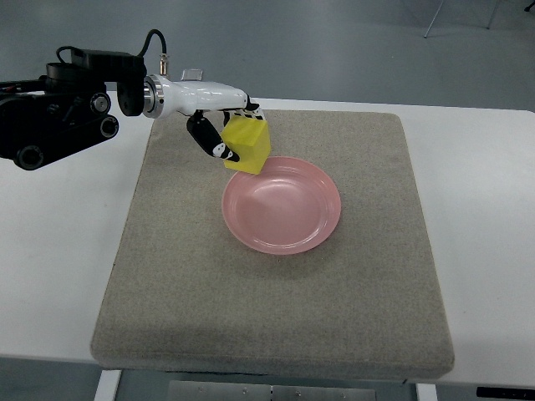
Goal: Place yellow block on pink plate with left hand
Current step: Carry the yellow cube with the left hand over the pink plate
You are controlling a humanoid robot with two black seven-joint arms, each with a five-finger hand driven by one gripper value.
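My left arm [58, 109] reaches in from the left edge, its black joints bunched together, a cable looping above the wrist, and a white forearm running rightward to my left hand [219, 125]. The hand is angled down and to the right, with my fingers [205, 138] curled around the yellow block [248, 144]: dark fingers press its left face, and other fingertips show at its top edge (how many touch there I cannot tell). The block is tilted in that grip, one corner pointing down.

Below my fingers lies a grey felt mat [167, 284] that covers most of a white table [50, 251]. Beyond the table's far edge, above my hand in the picture, a grey floor [334, 42] stretches away, with thin metal legs visible at the top right.

Just down and to the right of my fingers, the pink plate [282, 205] rests flat on the mat. The block's lower corner overlaps the plate's far-left rim; nothing lies in the plate's bowl.
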